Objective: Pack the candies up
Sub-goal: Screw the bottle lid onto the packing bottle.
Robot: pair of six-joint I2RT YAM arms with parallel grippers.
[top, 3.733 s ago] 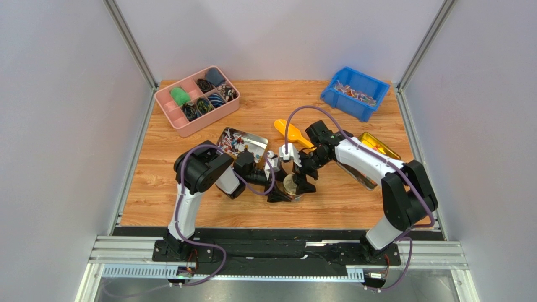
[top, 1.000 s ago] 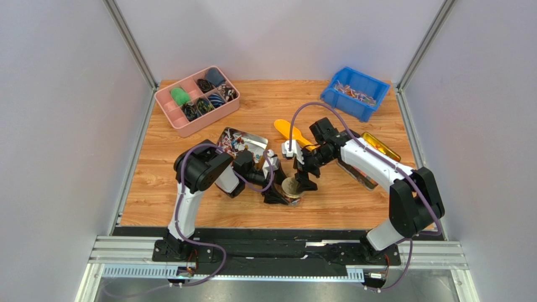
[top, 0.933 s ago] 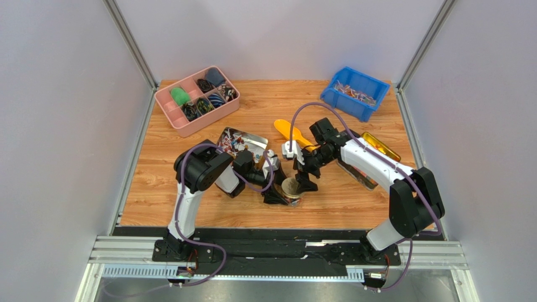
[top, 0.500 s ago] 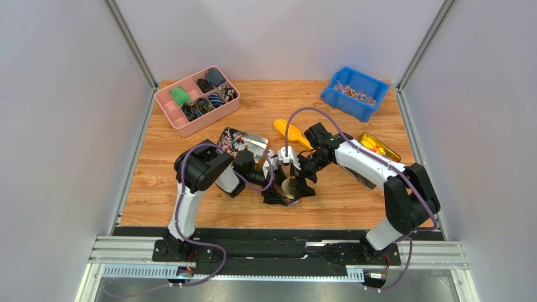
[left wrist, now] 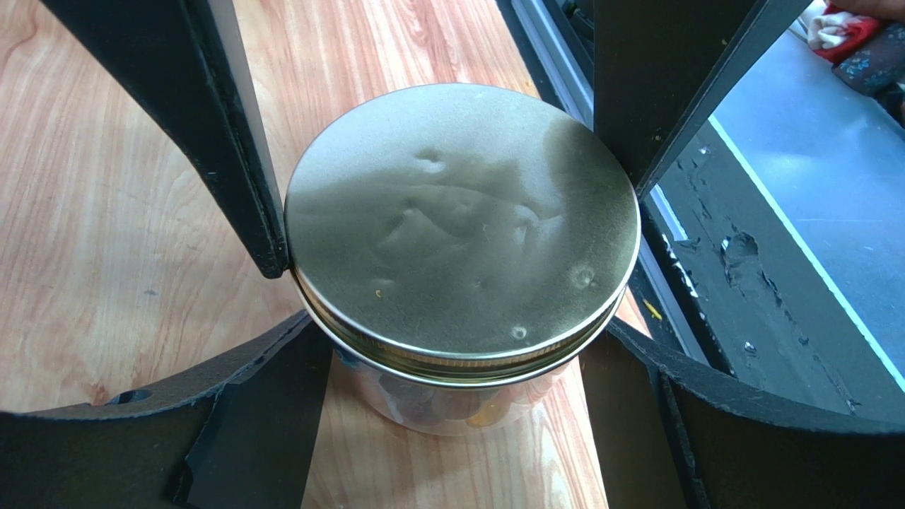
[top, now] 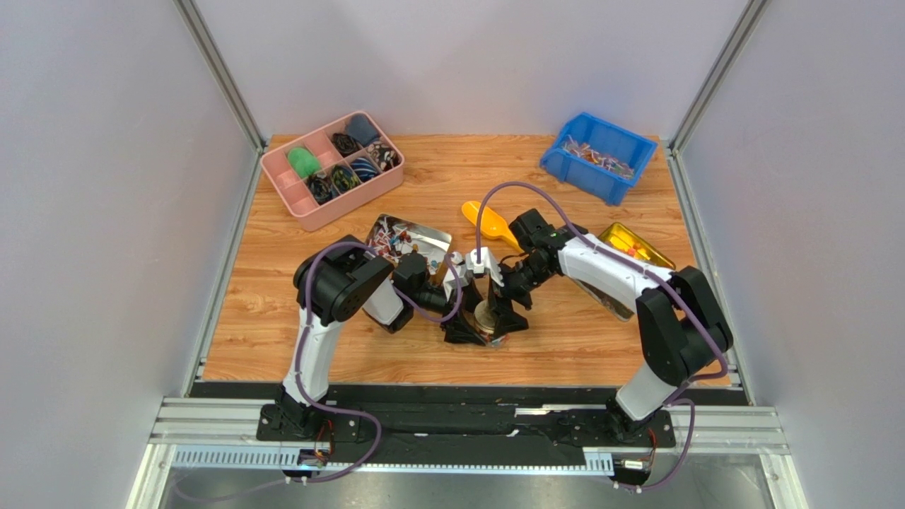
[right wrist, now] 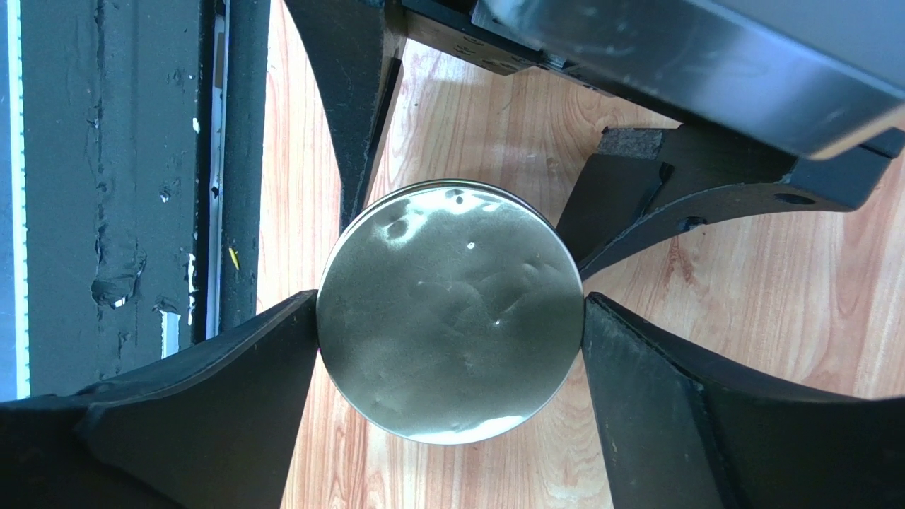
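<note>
The jar (left wrist: 457, 398) stands upright between the clasping fingers of the left gripper (left wrist: 457, 334), long axis vertical, its dimpled gold lid (left wrist: 462, 223) facing up and bracketed at the rim by the right gripper (right wrist: 450, 313) above, the candies (left wrist: 473, 411) only blurred colours through the glass.

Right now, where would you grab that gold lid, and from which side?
By its rim, from straight above, one finger on each opposite edge. The lid is a flat round disc facing up on an upright jar, so only its thin edge offers grip. The right gripper brackets it that way.
</note>
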